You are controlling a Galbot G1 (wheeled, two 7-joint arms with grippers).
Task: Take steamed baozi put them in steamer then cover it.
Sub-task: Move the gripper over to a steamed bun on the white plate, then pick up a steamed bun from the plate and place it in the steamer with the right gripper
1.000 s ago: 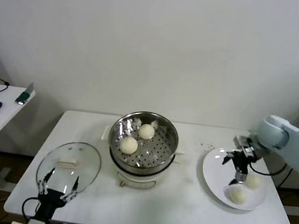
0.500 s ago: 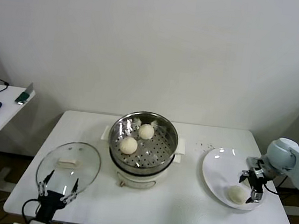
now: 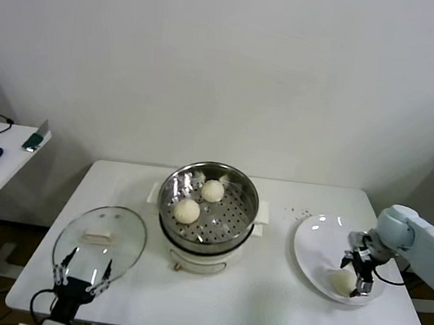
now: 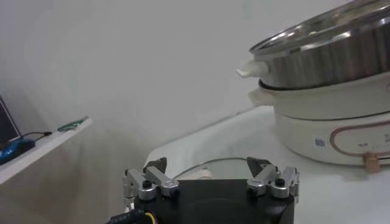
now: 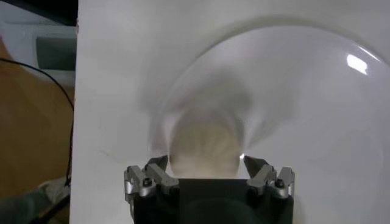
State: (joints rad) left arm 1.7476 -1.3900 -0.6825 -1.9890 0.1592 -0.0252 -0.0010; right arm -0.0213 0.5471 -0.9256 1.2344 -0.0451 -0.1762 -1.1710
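Smooth round baozi (image 3: 342,281) sits between open right pincer (image 3: 352,274) fingers.

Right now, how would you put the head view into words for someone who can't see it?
The right gripper, open, reaches down over a bun on a white plate at the table's right side. Mid-table, an uncovered steamer holds two buns. Its glass lid lies at the left, near the open left gripper.
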